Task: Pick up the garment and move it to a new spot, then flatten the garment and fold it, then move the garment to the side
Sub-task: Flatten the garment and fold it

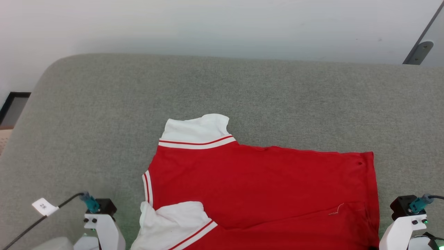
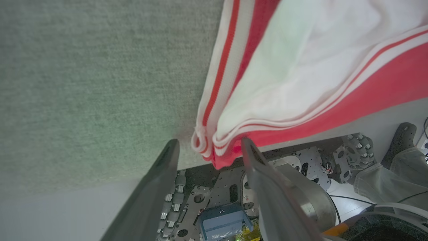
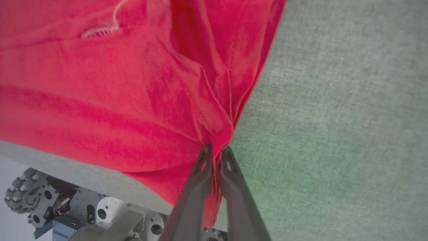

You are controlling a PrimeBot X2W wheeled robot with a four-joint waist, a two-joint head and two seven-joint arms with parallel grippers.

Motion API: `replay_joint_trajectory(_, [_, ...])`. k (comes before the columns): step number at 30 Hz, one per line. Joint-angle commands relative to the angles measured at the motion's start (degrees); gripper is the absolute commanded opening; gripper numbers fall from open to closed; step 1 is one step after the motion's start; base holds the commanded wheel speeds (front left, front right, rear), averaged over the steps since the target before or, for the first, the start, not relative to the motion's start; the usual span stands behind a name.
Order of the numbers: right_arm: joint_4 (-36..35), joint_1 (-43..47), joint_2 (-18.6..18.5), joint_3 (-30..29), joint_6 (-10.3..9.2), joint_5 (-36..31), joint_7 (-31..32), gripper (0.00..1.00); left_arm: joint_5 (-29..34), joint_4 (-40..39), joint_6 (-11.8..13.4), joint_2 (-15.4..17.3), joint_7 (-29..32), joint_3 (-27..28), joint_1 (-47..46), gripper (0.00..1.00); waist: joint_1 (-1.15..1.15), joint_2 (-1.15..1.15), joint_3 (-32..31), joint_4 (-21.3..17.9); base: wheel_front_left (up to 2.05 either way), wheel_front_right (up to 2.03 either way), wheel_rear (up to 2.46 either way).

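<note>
Soft, light garment (image 1: 263, 187) lies spread at the grey cushion's (image 1: 222, 90) near edge.
Left gripper (image 2: 210, 143) stands wide at the striped sleeve corner; right gripper (image 3: 217, 150) pinches the red hem. The limp cloth will likely sag, so corners suit gripping.

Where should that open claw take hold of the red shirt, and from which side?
Probably the bunched corner of the shirt, where striped trim and red hem stack at the near edge of the grey cushion. Come from that edge, a finger each side: the left gripper stands open around it, and the rest lies flat, offering little to pinch.
</note>
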Motion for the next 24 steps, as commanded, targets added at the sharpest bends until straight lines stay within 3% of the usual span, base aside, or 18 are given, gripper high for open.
replay_joint_trajectory(1, [0.14,-0.35,-0.21,0.23,-0.11,-0.18,-0.35,0.82,0.23,-0.15,0.18,0.17,-0.09,0.33,-0.55,1.00,0.00,0.00,-0.20,-0.14,0.00,0.00,0.00])
replay_joint_trajectory(2, [0.19,-0.50,-0.32,0.40,-0.11,-0.10,-0.42,1.00,0.29,-0.23,0.40,0.61,-0.02,0.51,-0.81,1.00,0.00,0.00,-0.34,-0.28,0.00,0.00,0.00])
replay_joint_trajectory(10, [-2.09,-1.34,-0.06,-0.18,-0.10,0.53,-1.62,1.00,2.20,-4.14,2.11,4.47,2.34,2.25,-5.87,1.00,0.00,0.00,-0.70,-1.48,0.00,0.00,0.00])
replay_joint_trajectory(15, [-4.63,-3.28,0.67,-0.48,-0.10,-0.19,-6.50,1.00,3.97,-5.05,2.55,5.55,2.97,4.35,-10.98,1.00,0.00,0.00,0.20,-3.15,0.00,0.00,0.00])
replay_joint_trajectory(24, [-6.80,-8.79,2.67,2.74,-0.10,-3.36,-25.29,1.00,8.58,-0.47,-2.13,4.69,1.01,7.28,-19.32,1.00,0.00,0.00,3.56,-7.91,0.00,0.00,0.00])
